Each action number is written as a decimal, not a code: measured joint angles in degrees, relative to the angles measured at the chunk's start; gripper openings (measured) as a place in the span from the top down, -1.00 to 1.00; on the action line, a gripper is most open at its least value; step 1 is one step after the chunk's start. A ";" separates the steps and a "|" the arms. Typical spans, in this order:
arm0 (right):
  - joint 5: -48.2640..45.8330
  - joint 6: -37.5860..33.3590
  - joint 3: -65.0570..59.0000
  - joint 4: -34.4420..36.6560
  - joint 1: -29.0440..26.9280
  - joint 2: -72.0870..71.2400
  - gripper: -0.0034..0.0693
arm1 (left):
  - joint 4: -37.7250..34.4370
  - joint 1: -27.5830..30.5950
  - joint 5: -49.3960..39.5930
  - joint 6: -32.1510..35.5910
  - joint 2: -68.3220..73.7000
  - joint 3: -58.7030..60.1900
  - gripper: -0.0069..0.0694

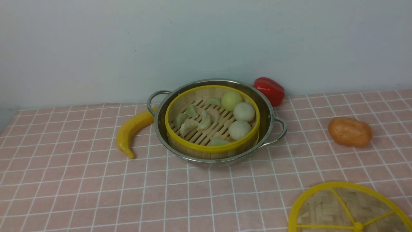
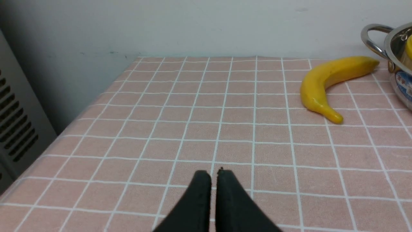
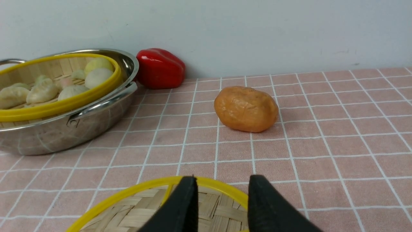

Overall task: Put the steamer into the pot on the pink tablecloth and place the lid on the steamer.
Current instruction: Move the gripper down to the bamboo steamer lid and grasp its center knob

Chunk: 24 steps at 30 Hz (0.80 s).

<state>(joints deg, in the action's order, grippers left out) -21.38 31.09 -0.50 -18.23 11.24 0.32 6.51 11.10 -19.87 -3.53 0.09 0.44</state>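
R gripper (image 3: 223,180) hung w/ jaws part open over the lid (image 3: 128,212), a flat woven-bamboo disc w/ yellow rim & spokes, gripping nothing. L gripper (image 2: 212,172) was all but closed & empty over the pink tablecloth (image 2: 161,129). Step one looked done: the slatted bamboo steamer (image 1: 212,149) w/ buns & dumplings sat inside the shiny steel pot (image 1: 267,112) on the cloth, so only the lid was left to set on top.

Readable text: none made out | Label: a blue-and-white sticker (image 2: 404,85) is seen on the outer wall of the pot (image 2: 397,48), partly cut off at the frame edge | Print: too blurred to be read
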 joint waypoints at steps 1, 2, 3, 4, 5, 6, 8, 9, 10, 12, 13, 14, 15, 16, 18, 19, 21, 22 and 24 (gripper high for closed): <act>0.00 0.00 0.00 0.00 0.00 0.00 0.25 | 0.00 0.00 0.00 0.00 0.00 0.00 0.76; 0.00 0.00 0.00 0.00 0.00 0.00 0.25 | 0.00 0.00 0.00 0.00 0.00 0.00 0.76; 0.00 0.00 0.00 0.00 0.00 0.00 0.25 | 0.00 0.00 0.00 0.00 0.00 0.00 0.76; 0.00 0.00 0.00 0.00 0.00 0.00 0.25 | 0.00 0.00 0.00 0.00 0.00 0.00 0.76; 0.00 0.00 0.00 0.00 0.00 0.00 0.25 | 0.01 0.00 0.00 0.00 0.00 0.00 0.76; 0.00 0.00 0.00 0.00 0.00 0.00 0.25 | 0.06 0.00 0.00 0.00 0.00 0.00 0.76; 0.00 0.00 0.00 0.00 0.00 0.00 0.25 | 0.06 0.00 0.00 -0.05 0.00 0.00 0.74; 0.00 0.00 0.00 0.00 0.00 0.00 0.25 | 0.06 0.00 0.00 -0.04 0.00 0.00 0.73; 0.00 0.00 0.00 0.00 0.00 0.00 0.25 | 0.06 0.00 0.00 -0.04 0.00 0.00 0.73; 0.00 0.00 0.00 0.00 0.00 0.00 0.25 | 0.06 0.00 0.00 -0.04 0.00 0.00 0.73; 0.00 0.00 0.00 0.00 0.00 0.00 0.25 | 0.06 0.00 0.00 -0.04 0.00 0.00 0.73; 0.00 0.00 0.00 0.00 0.00 0.00 0.25 | 0.06 0.00 0.00 -0.04 0.00 0.00 0.72; 0.00 0.00 0.00 0.00 0.00 0.00 0.25 | 0.06 0.00 0.00 0.01 0.00 0.00 0.71; 0.00 0.00 0.00 0.00 0.00 0.00 0.25 | 0.06 0.00 0.00 0.01 0.00 0.00 0.70; 0.00 0.00 0.00 0.00 0.00 0.00 0.25 | 0.06 0.00 0.00 0.01 0.00 0.00 0.70; 0.00 0.11 0.00 0.23 0.00 0.00 0.25 | 0.06 0.00 0.00 0.01 0.00 0.00 0.70; 0.45 1.76 0.20 0.70 0.00 -0.05 0.25 | 0.06 0.00 0.00 0.01 -0.05 0.00 0.68; 0.45 2.31 0.81 1.07 0.00 -0.05 0.25 | 0.06 0.00 0.00 0.01 -0.05 0.00 0.68; 0.50 3.31 3.92 1.55 0.00 -0.05 0.25 | 0.06 0.00 0.00 0.01 -0.05 0.00 0.68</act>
<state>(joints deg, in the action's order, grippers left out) -20.88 34.40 3.42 -16.68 11.24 0.28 6.57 11.10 -19.87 -3.53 0.05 0.44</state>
